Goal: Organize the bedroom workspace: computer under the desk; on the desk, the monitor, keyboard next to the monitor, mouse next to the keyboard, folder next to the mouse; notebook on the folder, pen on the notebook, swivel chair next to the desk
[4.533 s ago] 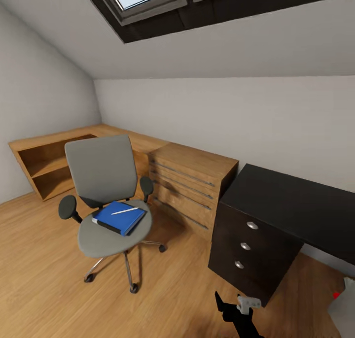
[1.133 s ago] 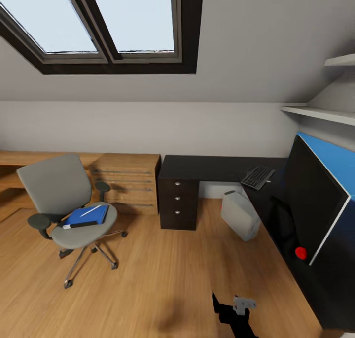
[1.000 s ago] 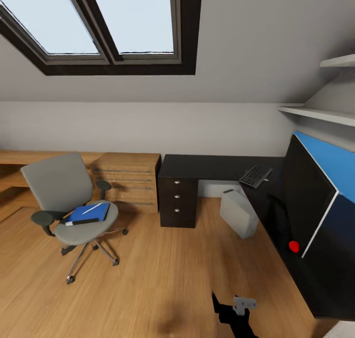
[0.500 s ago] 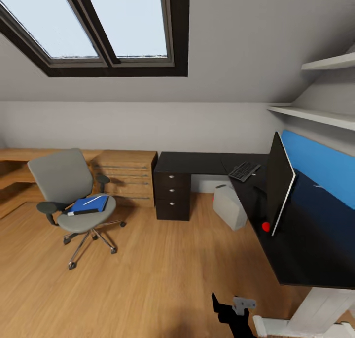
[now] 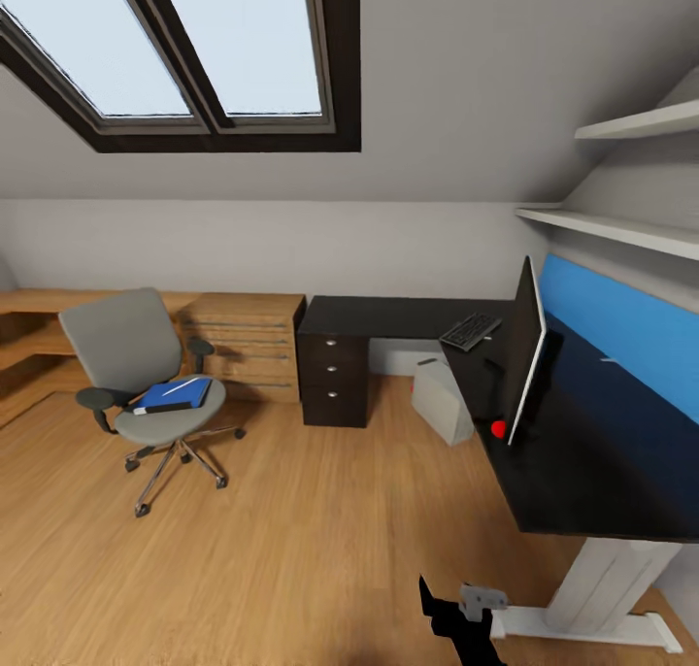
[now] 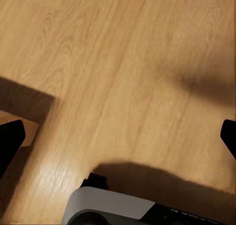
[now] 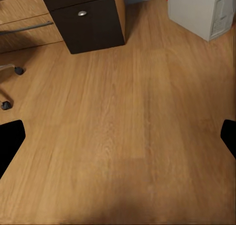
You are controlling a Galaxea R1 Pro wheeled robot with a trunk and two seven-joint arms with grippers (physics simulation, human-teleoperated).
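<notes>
Both pincers hang wide open over bare floor (image 7: 128,136), holding nothing. At far left, the swivel chair (image 5: 146,365) carries the folder (image 5: 173,395), notebook (image 5: 163,409) and pen (image 5: 182,386). Monitor (image 5: 522,350) and keyboard (image 5: 470,331) sit on the table (image 5: 582,472) at right; the computer (image 5: 439,399) stands beneath.

arm: black, angular links, glimpsed at the lower edge of the head view
wrist part (image 5: 482,601): small pale grey block on the black arm
tool fingers (image 7: 11,141): flat matte black
base (image 6: 110,210): rounded grey shell, black trim
</notes>
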